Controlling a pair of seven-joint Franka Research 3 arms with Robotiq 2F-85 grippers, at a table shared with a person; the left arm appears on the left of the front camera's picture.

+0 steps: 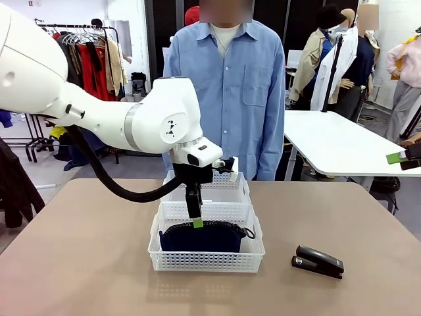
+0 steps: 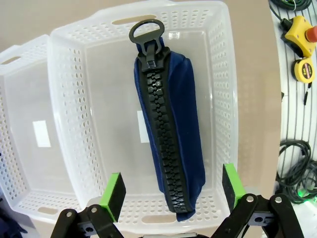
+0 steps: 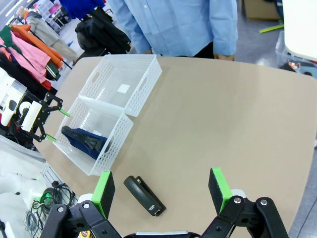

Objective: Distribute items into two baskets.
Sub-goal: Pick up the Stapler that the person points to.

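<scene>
The blue pouch (image 2: 171, 124) fills the middle of the near basket (image 1: 207, 263), with a strip of room left on each side of it. The left gripper (image 2: 173, 191) hangs right over it, jaws wide, so the way down is blocked there. The far basket (image 1: 240, 191) touches the near one and has lots of room inside. The stapler (image 1: 318, 261) lies alone on the desk (image 1: 79, 250) with space all around. The person (image 1: 227, 99) stands close behind the far edge.
</scene>
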